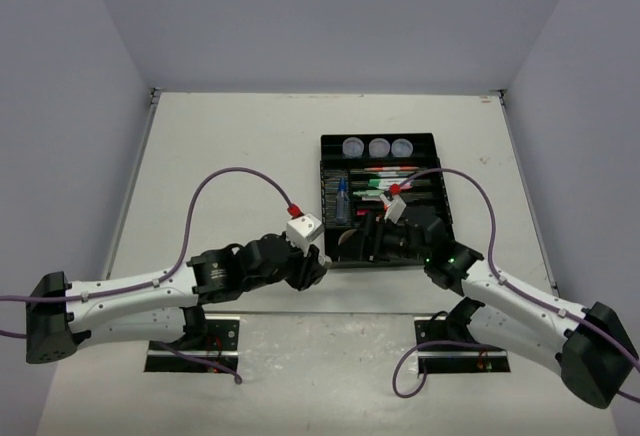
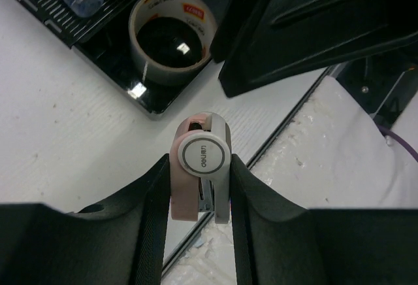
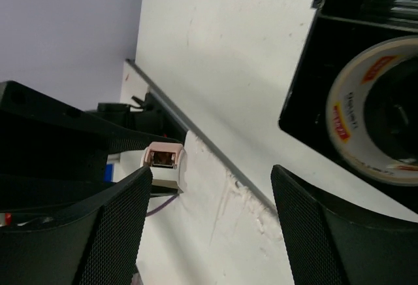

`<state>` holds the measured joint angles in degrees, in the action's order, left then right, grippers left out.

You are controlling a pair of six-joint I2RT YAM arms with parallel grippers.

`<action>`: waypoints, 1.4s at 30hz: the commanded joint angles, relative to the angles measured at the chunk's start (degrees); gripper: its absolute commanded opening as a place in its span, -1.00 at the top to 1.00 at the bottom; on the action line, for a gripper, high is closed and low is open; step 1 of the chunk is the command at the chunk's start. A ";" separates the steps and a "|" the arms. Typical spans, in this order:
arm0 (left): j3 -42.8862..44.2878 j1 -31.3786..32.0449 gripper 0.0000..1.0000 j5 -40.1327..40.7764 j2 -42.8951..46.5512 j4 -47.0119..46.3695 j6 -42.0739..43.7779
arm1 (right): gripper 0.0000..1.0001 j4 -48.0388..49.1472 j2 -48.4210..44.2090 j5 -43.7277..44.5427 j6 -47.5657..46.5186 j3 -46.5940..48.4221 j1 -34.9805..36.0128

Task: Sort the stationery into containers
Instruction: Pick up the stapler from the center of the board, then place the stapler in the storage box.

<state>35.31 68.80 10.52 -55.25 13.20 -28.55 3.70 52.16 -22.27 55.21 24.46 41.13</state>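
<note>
Most of the stationery is already put in the black tray [image 1: 323,161] — three round tubs [image 1: 380,146] at its far end, pens [image 1: 385,170] in its long slots, the tape roll [image 2: 171,36] in its near corner. One small pink and white block [image 2: 204,157] is pinched in the left gripper [image 2: 199,170], just outside that corner. The right gripper [image 3: 209,180] is spread wide at the tray's near edge — empty. Only this block seems left.

The tray [image 1: 323,181] lies on the worktop [image 1: 230,146]: three tubs [image 1: 380,146] in its far end, pens [image 1: 385,170] in its middle slots, bottle [image 1: 343,201] at its left side, tape roll [image 2: 171,36] in its near-left corner. Just outside that corner, the left hand [image 2: 200,174] holds a small block [image 2: 205,155].
</note>
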 commanded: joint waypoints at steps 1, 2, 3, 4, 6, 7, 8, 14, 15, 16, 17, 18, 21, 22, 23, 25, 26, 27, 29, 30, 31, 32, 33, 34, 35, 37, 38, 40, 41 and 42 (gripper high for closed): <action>-1.74 0.51 1.00 -3.58 1.10 -10.36 5.99 | -0.46 3.77 1.64 -3.46 2.06 3.69 2.95; -1.70 0.63 1.00 -3.54 1.02 -10.72 6.34 | -0.42 2.64 1.96 -3.18 1.72 4.25 3.45; -1.66 0.73 1.00 -3.50 0.92 -11.06 6.59 | -0.39 1.77 2.33 -3.17 1.49 4.66 3.83; -1.71 0.84 1.00 -3.55 0.87 -11.46 6.75 | -0.38 1.26 2.93 -3.42 1.54 4.91 4.18; -1.65 0.91 1.00 -3.50 0.62 -11.82 7.02 | -0.36 1.71 3.79 -5.09 2.13 4.87 4.97; -1.65 0.98 1.00 -3.58 0.23 -12.06 7.11 | -0.32 2.20 4.26 -5.41 2.46 4.63 5.40; -1.64 0.99 1.00 -3.56 0.19 -12.06 7.19 | -0.32 2.47 4.29 -5.41 2.64 4.62 5.89; -0.63 1.25 1.00 -2.67 -1.18 -11.81 7.63 | 0.16 1.16 4.49 -2.25 2.46 4.32 8.95; -0.60 1.25 1.00 -2.54 -1.11 -11.66 7.70 | 0.28 1.13 4.16 -2.16 2.52 4.07 8.97; -0.46 1.32 1.00 -2.59 -0.95 -11.55 7.79 | 0.40 1.13 3.95 -1.89 2.60 3.81 8.97; -0.35 1.34 1.00 -2.68 -0.72 -11.47 7.87 | 0.59 1.06 3.45 -0.76 2.82 3.55 8.97; -0.19 1.34 0.86 -2.73 -0.55 -11.34 7.93 | 0.79 0.75 3.12 0.57 2.96 3.49 8.93; 0.85 1.42 -0.33 -2.20 -0.30 -10.10 7.74 | 1.00 0.09 2.35 4.22 3.23 3.65 8.80; 1.07 1.42 -0.70 -1.22 -0.30 -9.59 7.16 | 1.00 -0.09 2.28 5.07 3.18 3.72 8.23; 1.37 1.42 -0.95 -0.18 -0.30 -8.92 6.59 | 1.00 -0.35 2.25 5.73 3.11 3.83 7.46; 2.89 1.42 -1.00 2.57 -0.30 -5.75 5.71 | 1.00 -0.76 2.54 5.98 2.93 3.93 3.82; 3.49 1.42 -1.00 3.68 -0.26 -3.88 4.98 | 1.00 -0.92 2.95 5.64 2.89 3.89 0.61; 4.37 1.42 -1.00 5.43 -0.17 -1.59 3.77 | 1.00 -1.09 3.44 5.28 2.91 3.80 -2.23; 6.50 1.42 -1.00 9.86 0.01 3.03 1.41 | 1.00 -1.16 4.14 4.87 3.16 3.66 -8.06; 7.55 1.42 -1.00 11.92 0.05 4.97 0.14 | 1.00 -1.16 4.35 4.91 3.55 3.66 -9.81; 9.36 1.42 -1.00 14.87 0.01 7.47 -1.89 | 1.00 -1.16 4.49 5.59 4.80 3.62 -12.20; 11.45 1.42 -1.00 18.06 -0.09 12.36 -4.32 | 1.00 -1.16 4.67 6.38 6.58 3.55 -14.61; 13.19 1.42 -1.00 20.71 -0.21 17.36 -6.57 | 1.00 -1.16 4.79 6.78 8.16 3.49 -16.41; 14.53 1.42 -1.00 22.78 -0.12 19.78 -8.67 | 1.00 -1.16 4.89 7.82 9.44 3.72 -17.75; 15.78 1.42 -1.00 24.63 0.02 22.02 -10.59 | 1.00 -1.25 4.95 8.99 10.93 3.95 -18.94; 17.37 1.42 -1.00 25.95 0.84 25.40 -12.31 | 1.00 -2.73 4.84 12.58 15.86 4.32 -19.81; 17.86 1.42 -1.00 26.26 1.67 26.86 -12.80 | 1.00 -3.78 4.92 15.17 17.33 4.67 -20.03; 18.21 1.42 -1.00 27.15 2.82 28.53 -14.04 | 1.00 -8.75 5.31 18.53 20.44 6.02 -20.30; 18.30 1.42 -1.00 27.77 3.70 29.69 -14.72 | 1.00 -11.24 5.49 21.11 22.03 7.13 -20.30; 18.22 1.42 -1.00 28.13 4.51 30.35 -14.98 | 1.00 -12.93 5.57 22.88 23.17 7.88 -20.26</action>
<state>51.59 70.15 32.37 -53.53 35.66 -38.33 -2.07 57.12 -8.98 70.08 27.81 21.03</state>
